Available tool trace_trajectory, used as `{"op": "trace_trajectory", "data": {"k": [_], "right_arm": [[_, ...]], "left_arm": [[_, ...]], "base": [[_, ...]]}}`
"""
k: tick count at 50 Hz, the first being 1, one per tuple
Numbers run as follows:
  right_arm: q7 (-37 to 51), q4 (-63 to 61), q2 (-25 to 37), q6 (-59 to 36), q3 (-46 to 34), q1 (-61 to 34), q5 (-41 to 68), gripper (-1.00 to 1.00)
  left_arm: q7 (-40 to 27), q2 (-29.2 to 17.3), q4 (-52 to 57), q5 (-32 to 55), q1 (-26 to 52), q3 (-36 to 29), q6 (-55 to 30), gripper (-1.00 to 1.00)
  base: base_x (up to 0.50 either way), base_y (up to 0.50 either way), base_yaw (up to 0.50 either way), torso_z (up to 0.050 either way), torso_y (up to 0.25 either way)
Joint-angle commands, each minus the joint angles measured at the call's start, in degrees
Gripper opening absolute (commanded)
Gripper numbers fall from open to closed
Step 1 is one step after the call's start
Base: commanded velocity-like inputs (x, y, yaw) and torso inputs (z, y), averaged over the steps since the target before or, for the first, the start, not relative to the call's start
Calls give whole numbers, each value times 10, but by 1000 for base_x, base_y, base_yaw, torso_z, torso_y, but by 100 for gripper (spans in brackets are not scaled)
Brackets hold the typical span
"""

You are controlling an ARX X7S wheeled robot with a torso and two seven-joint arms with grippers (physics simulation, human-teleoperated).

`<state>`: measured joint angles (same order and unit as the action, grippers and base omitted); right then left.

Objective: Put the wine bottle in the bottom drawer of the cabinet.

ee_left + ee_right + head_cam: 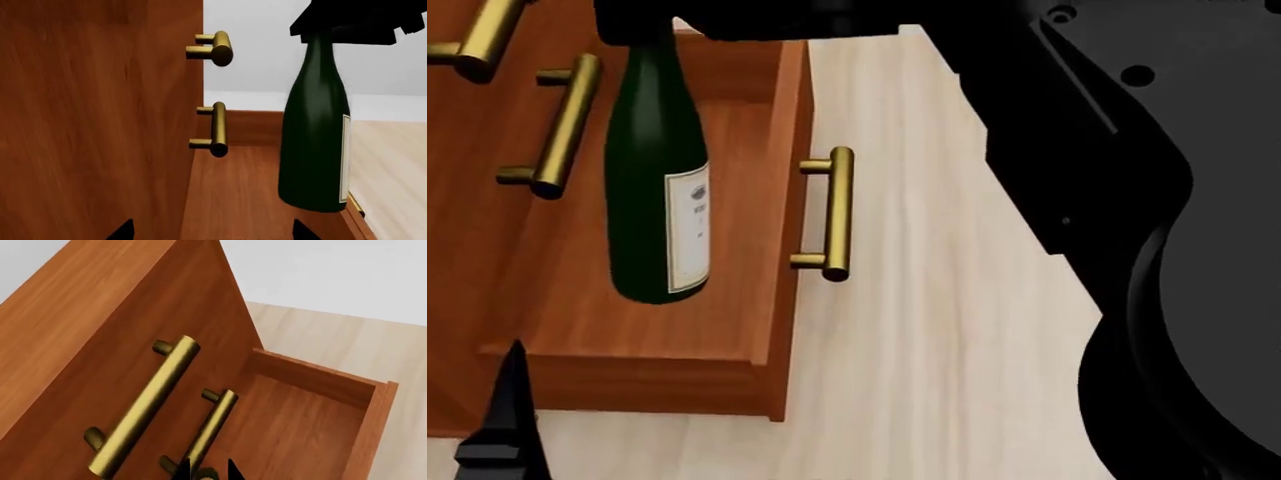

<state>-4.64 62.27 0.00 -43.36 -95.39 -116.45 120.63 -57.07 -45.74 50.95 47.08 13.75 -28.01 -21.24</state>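
Matte black arm (1094, 150); rounded housings; recessed screws.

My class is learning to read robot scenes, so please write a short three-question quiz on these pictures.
1. True or false: the bottom drawer of the cabinet is pulled open.
2. Which hand holds the wine bottle? A) the left B) the right C) neither
3. Fill in: the bottle is gripped at its ____.

Key: 1 true. 2 A, the left hand. 3 neck.
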Motion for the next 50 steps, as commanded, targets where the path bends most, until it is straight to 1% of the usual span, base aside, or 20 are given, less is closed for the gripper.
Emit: {"op": "trace_trajectory", "data": {"k": [1,12,18,35,50], "right_arm": [[-1,-6,0,-3,19,-1,3,-100],[2,-1,0,-8,18,1,8,-100],[-1,-7,0,-16,19,3,-4,-100],[5,-7,0,-19,19,7,17,-100],[9,-14,0,-13,20,17,11,-100]], "left_arm": [[-6,-5,10,0,-2,6,5,100],[4,3,-5,-4,-2,-5,5,100],[2,2,-7,-2,0,-4,3,100],[6,0,-10,-4,-4,-4,10,100],[7,-1,-10,-6,-6,-6,13,100]], "base": [[0,0,0,0,-113],[0,0,0,0,-112],[0,0,0,0,-112],[0,0,0,0,-112],[0,0,0,0,-112]]}}
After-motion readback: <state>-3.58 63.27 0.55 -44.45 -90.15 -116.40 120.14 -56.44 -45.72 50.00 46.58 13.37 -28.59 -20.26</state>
